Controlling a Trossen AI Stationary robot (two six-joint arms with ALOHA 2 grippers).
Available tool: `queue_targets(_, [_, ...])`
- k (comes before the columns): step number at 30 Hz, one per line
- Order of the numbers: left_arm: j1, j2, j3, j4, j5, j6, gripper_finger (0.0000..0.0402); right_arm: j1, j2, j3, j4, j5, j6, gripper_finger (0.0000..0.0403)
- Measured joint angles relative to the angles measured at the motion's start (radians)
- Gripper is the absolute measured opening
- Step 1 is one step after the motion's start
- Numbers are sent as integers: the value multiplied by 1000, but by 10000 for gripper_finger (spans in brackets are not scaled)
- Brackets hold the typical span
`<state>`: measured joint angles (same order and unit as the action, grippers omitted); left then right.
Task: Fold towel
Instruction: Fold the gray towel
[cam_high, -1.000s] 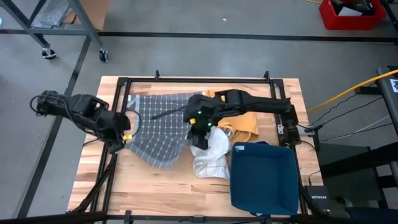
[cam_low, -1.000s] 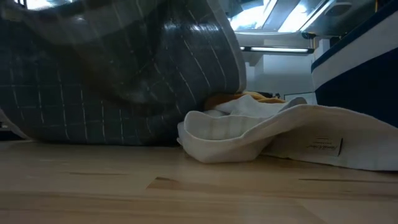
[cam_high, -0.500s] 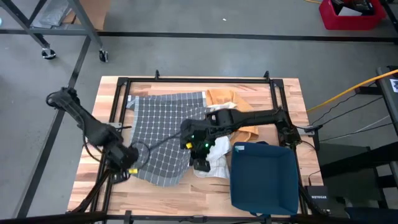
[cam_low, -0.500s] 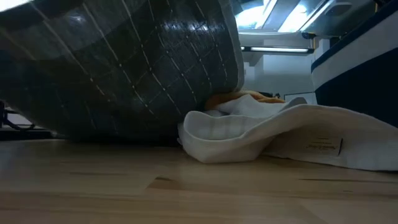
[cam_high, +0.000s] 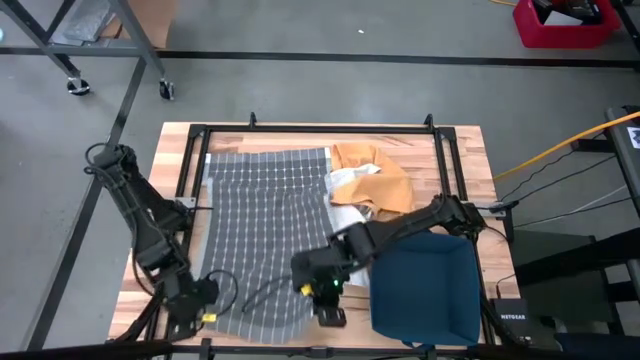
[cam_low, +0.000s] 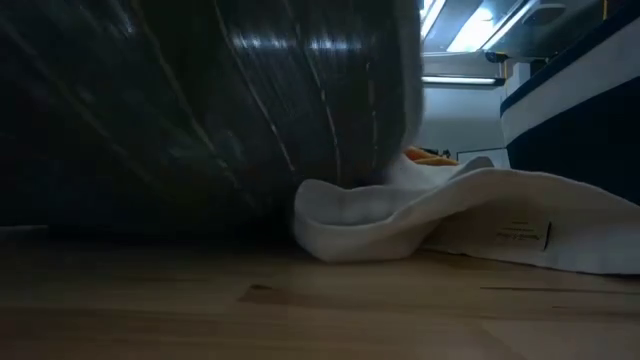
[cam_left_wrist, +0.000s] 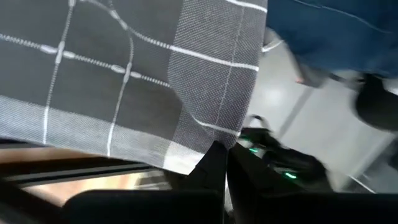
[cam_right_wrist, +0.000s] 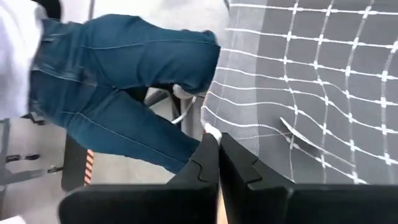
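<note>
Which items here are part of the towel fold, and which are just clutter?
In the job:
- grey checked towel, spread on the table
- left claw, shut on its near-left corner
- right claw, shut on its near-right corner

Lying about:
- orange cloth
- white cloth
- blue bin

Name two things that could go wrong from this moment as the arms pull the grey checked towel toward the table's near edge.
1. The left gripper and right gripper pinch only the corners of the grey checked towel, so a corner may slip out.
2. The towel lies against the white cloth and orange cloth, so pulling may drag them along.
</note>
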<state>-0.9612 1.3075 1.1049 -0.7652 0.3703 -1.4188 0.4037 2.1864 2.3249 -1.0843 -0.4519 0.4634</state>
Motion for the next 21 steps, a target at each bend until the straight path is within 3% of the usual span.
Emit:
queue_targets(5, [-81, 0, 0, 159, -24, -105, 0, 63, 0, 0, 105, 35, 12, 1])
queue_targets(12, [-149, 0, 1, 234, -56, -228, 0, 124, 0, 0, 191, 132, 82, 1])
queue_targets(17, [-164, 0, 1, 220, -89, -184, 0, 136, 0, 0, 227, 236, 86, 1])
queue_targets(21, [-166, -3, 2, 123, -279, -37, 0, 126, -2, 0, 219, 345, 71, 1])
